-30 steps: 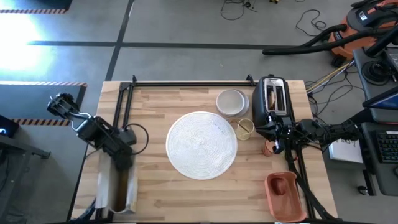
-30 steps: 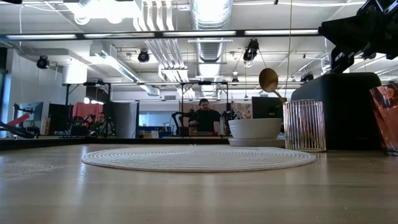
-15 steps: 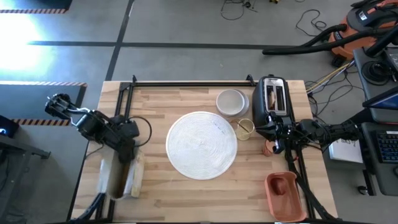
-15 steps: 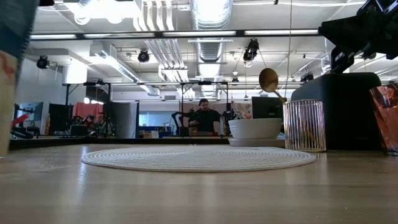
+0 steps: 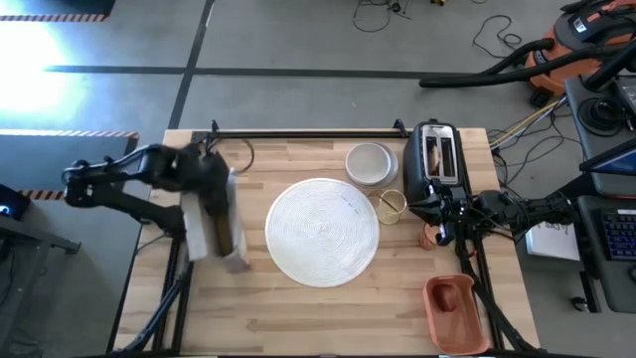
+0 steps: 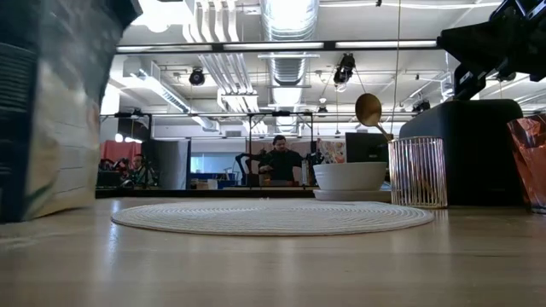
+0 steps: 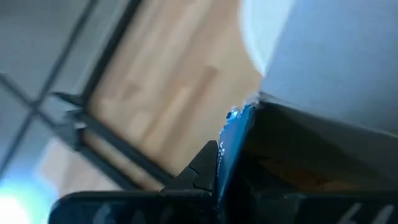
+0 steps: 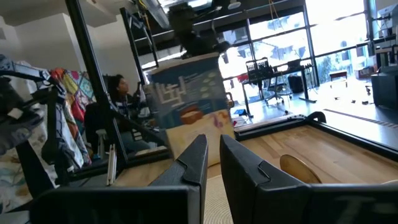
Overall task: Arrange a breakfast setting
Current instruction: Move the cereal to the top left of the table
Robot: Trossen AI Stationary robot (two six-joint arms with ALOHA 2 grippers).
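My left gripper [image 5: 202, 176] is shut on a tall blue-and-cream carton [image 5: 217, 224], left of the large round white plate [image 5: 322, 231], which is flat and ribbed. In the low view the carton [image 6: 55, 111] fills the left side, tilted. The small white bowl [image 5: 370, 164] rests behind the plate. The clear glass [image 5: 392, 206] holds the gold spoon [image 6: 370, 111]. The brown toast slice [image 5: 434, 156] sticks up in a black toaster [image 5: 435, 169]. My right gripper [image 8: 213, 163], shut and holding nothing, waits beside the toaster, next to a small red cup [image 5: 432, 237]. My left gripper pinches the carton's upper end [image 5: 207, 189] between its two fingers, with a blue edge [image 7: 231, 134] showing between them. The fingers slant down from the table's left side. The carton hangs tilted below them; whether its lower end touches the table, I cannot tell.
A terracotta tray [image 5: 456, 310] sits at the near right corner. A black frame rail [image 5: 298, 133] runs along the table's far edge, and another goes down its left side. Bare wood [image 5: 328, 318] lies between the plate and the near edge.
My left gripper has swung from the table's near left corner toward the far edge and toward the plate, turning as it went. The carton has gone with it, from being held by its top near the near left corner to hanging tilted just left of the plate.
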